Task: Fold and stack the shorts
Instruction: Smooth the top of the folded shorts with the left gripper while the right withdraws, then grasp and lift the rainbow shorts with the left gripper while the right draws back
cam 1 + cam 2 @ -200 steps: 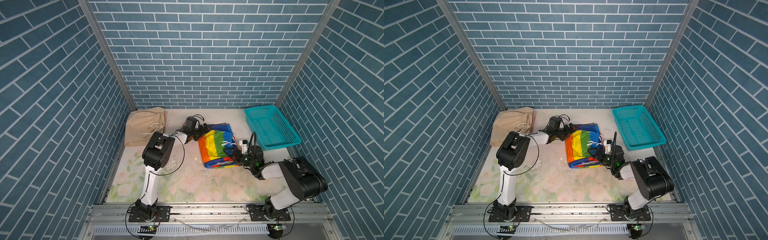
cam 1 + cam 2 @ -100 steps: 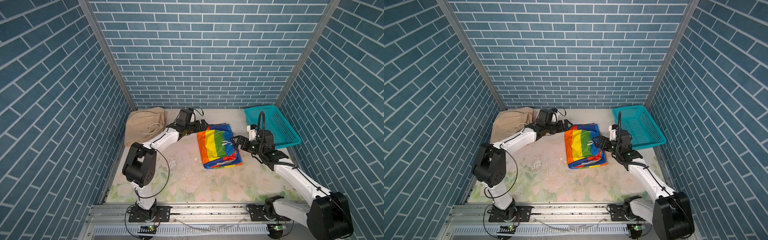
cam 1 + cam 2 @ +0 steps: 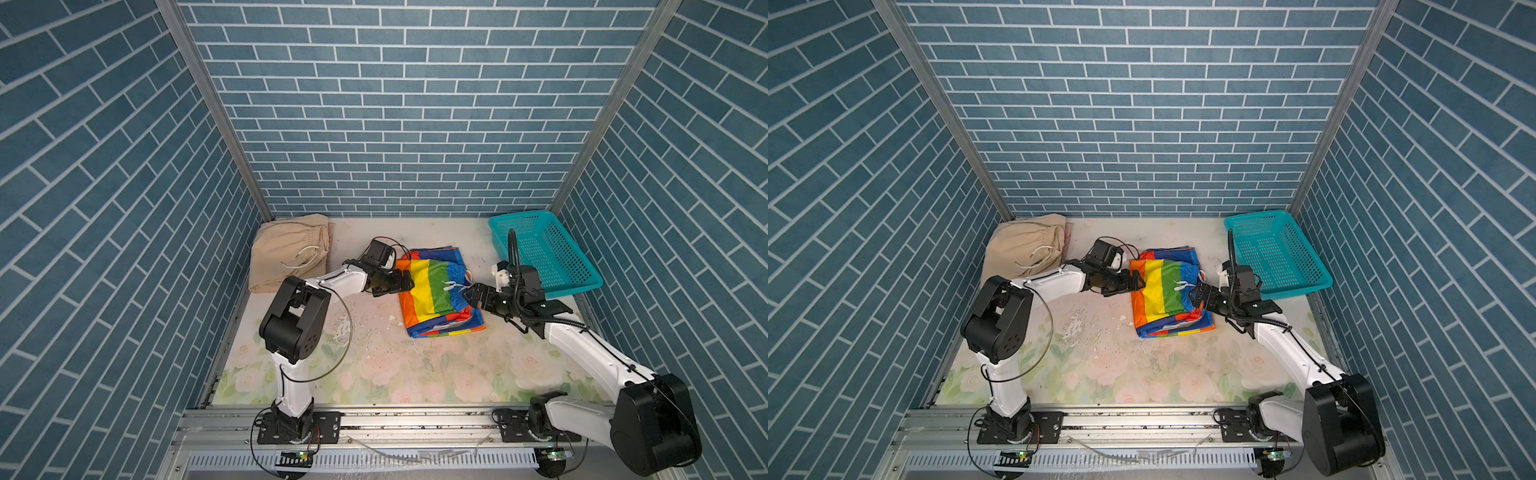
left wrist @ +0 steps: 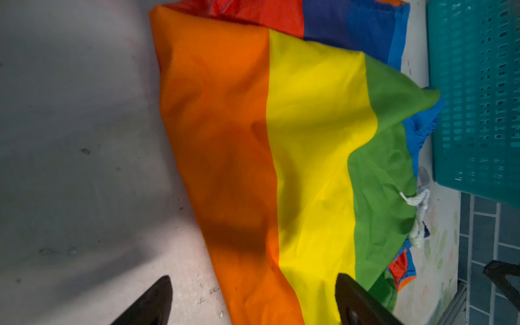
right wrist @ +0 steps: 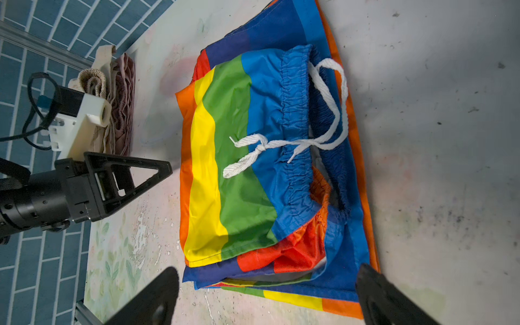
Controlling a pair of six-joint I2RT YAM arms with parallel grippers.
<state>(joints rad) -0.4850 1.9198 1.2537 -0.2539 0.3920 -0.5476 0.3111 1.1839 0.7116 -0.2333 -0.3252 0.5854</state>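
- My left gripper [image 4: 253,281] is wide open and holds nothing. My left wrist view shows one finger over the table [image 3: 374,353] and one over the rainbow shorts [image 4: 281,140].
- My right gripper [image 5: 266,271] is wide open and empty too, at the right edge of those shorts.
- Both top views show the rainbow shorts folded mid-table, between my grippers.
- Only my right wrist view shows the pink shorts [image 5: 123,92] clearly, under the beige shorts [image 3: 286,253], far left.
- The teal basket [image 3: 521,215] sits far right.
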